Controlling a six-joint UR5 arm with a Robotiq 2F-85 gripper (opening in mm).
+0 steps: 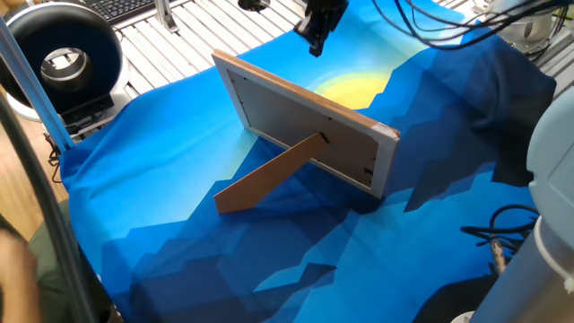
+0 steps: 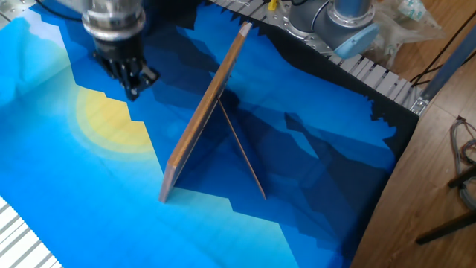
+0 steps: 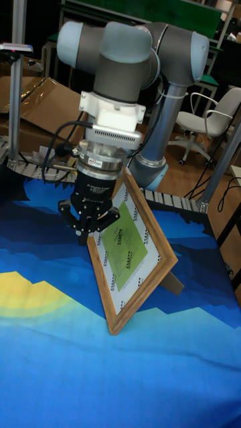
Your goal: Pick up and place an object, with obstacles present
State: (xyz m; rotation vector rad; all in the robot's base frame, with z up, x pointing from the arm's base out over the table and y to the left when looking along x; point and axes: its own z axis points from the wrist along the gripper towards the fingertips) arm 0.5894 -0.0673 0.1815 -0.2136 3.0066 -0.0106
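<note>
The obstacle, a picture frame, stands propped on the blue cloth on its tan leg. It shows edge-on in the other fixed view, and its green-printed front faces the tall fixed view. My gripper hangs on the frame's front side, above the cloth beside the yellow patch. Its fingertips come together in a point, and the gripper looks shut with nothing visible between them. The object shows in no view.
A black round device and a keyboard sit beyond the cloth's left side. Cables lie at the right. The arm's base stands behind the frame. A blurred arm is at the left edge.
</note>
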